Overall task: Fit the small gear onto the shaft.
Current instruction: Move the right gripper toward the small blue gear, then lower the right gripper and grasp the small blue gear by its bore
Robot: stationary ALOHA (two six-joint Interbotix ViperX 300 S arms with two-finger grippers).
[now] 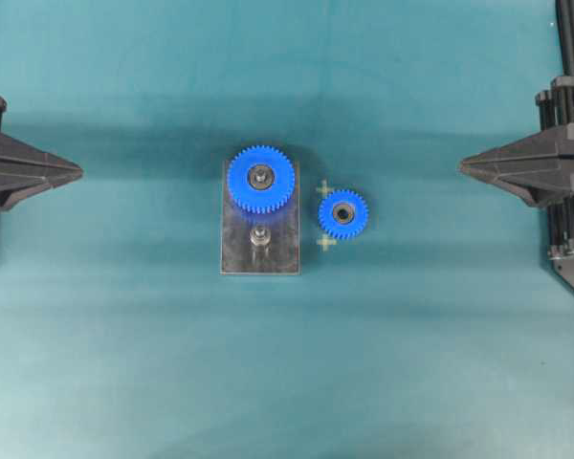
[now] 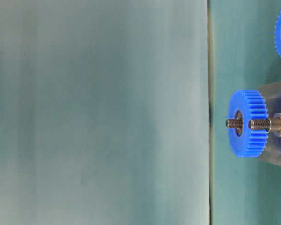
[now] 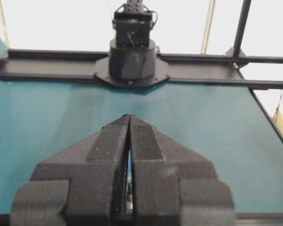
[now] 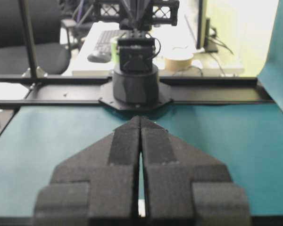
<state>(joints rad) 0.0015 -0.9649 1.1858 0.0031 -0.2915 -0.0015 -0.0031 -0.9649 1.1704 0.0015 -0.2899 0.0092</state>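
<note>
The small gear (image 1: 342,213) lies flat on the teal table, just right of the grey plate (image 1: 277,256). The shaft (image 1: 259,235) stands bare on the plate's near half, also seen in the table-level view (image 2: 271,124). A larger blue gear (image 1: 261,178) sits on the plate's far peg. My left gripper (image 1: 79,172) rests at the left edge, shut and holding nothing, its fingertips (image 3: 129,117) meeting. My right gripper (image 1: 462,165) rests at the right edge, shut and holding nothing, tips (image 4: 140,119) together. Both are far from the gears.
Two pale cross marks (image 1: 325,189) (image 1: 326,243) flank the small gear on the table. Each wrist view faces the opposite arm's black base (image 3: 132,59) (image 4: 136,84) across the teal surface. A desk with a keyboard (image 4: 104,40) lies beyond the table.
</note>
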